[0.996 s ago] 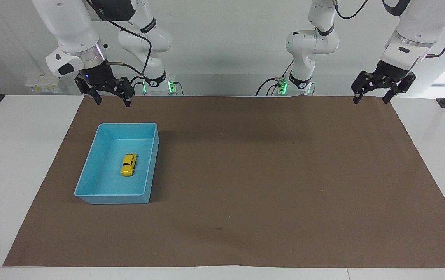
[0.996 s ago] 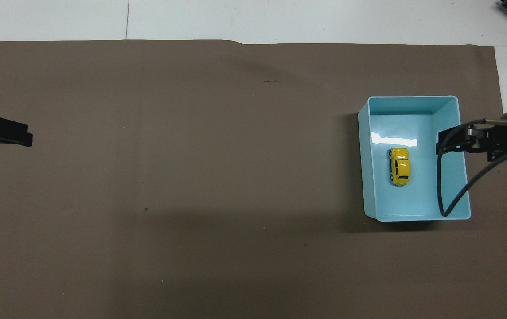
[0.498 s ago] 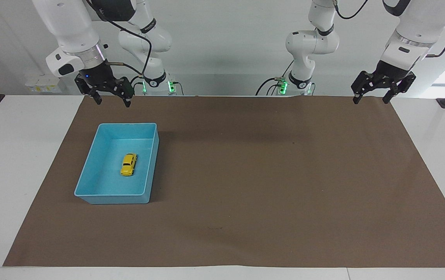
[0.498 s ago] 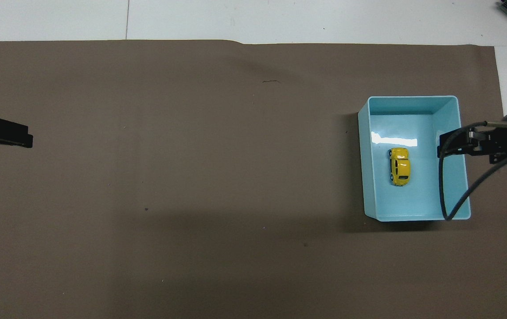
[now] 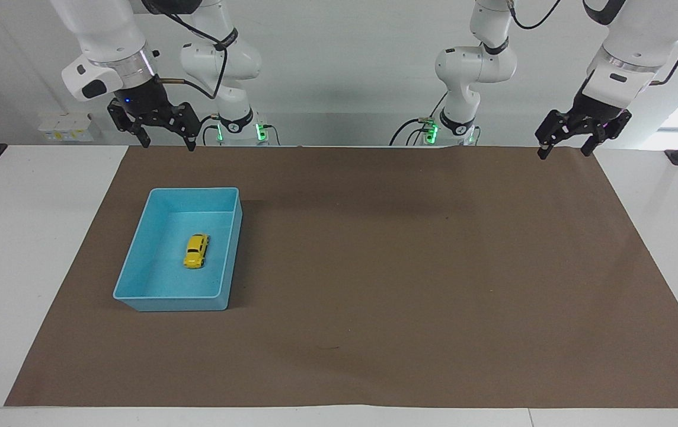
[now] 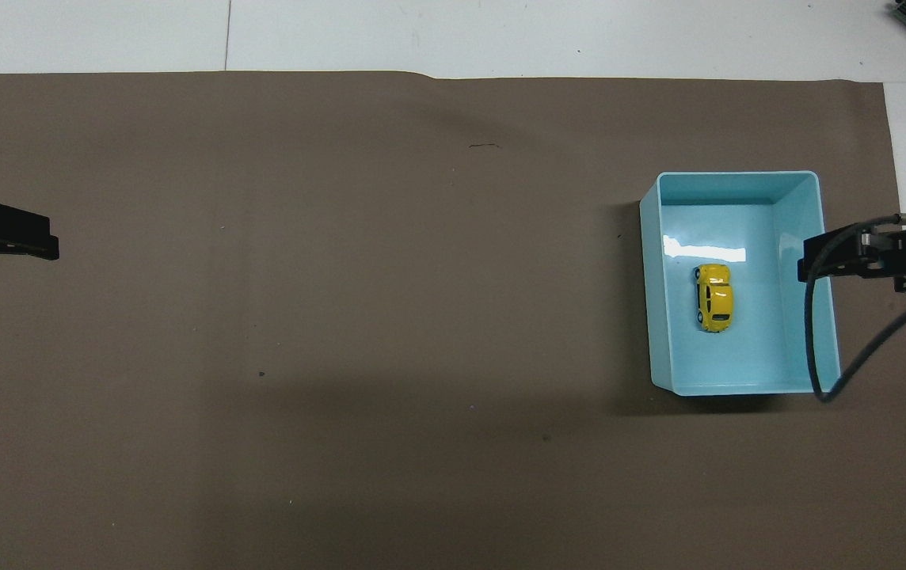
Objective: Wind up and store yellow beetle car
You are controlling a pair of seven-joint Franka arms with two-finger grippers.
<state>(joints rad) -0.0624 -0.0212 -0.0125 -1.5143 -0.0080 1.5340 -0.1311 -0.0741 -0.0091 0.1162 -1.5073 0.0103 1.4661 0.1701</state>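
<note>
Yellow beetle car [image 5: 196,251], in blue tray [image 5: 137,270]: judged light, rigid, slippery; best gripped across flanks. Right gripper [image 5: 165,140] and left gripper [image 5: 566,144]: jaws spread, nothing held.

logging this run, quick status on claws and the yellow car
Right claw and left claw both open, empty, raised. Yellow beetle car sits in the blue tray, untouched. Nothing in the way.

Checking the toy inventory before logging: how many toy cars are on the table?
1. The yellow beetle car sits on the floor of the blue tray, toward the right arm's end of the table. No other is visible.
</note>
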